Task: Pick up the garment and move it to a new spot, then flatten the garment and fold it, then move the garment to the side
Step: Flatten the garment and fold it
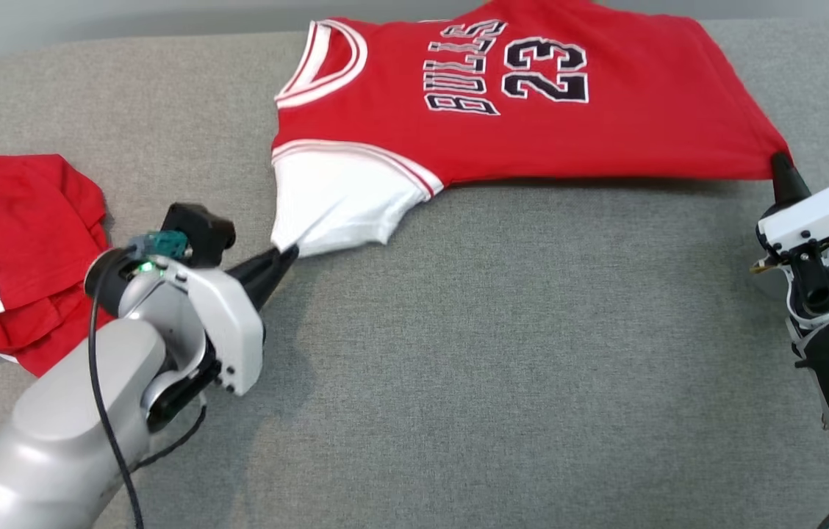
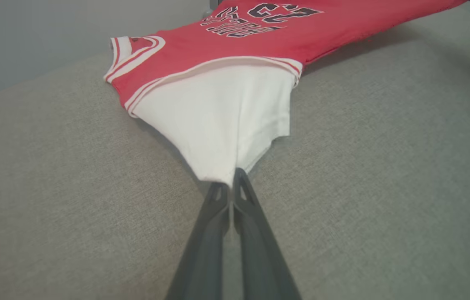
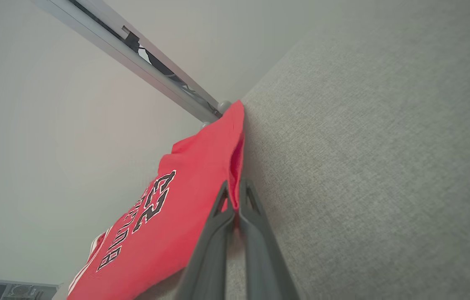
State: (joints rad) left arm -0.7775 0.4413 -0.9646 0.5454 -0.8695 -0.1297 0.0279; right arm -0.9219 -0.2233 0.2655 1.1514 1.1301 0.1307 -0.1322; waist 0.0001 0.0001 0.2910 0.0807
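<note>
The garment (image 1: 532,110) is a red jersey with white sleeves and "BULLS 23" in dark letters, stretched sideways across the far half of the grey cushion surface (image 1: 495,353). My left gripper (image 1: 289,253) is shut on the tip of its white sleeve (image 2: 222,125), pinched between the dark fingers (image 2: 235,196). At the right, my right gripper (image 1: 780,158) is shut on the red hem corner (image 3: 235,166). The cloth hangs taut between the two grips, its near edge lifted off the surface.
A second red and white garment (image 1: 18,242) lies crumpled at the left edge, beside my left forearm. A pale wall and a metal rail (image 3: 151,62) run behind the cushion's far edge.
</note>
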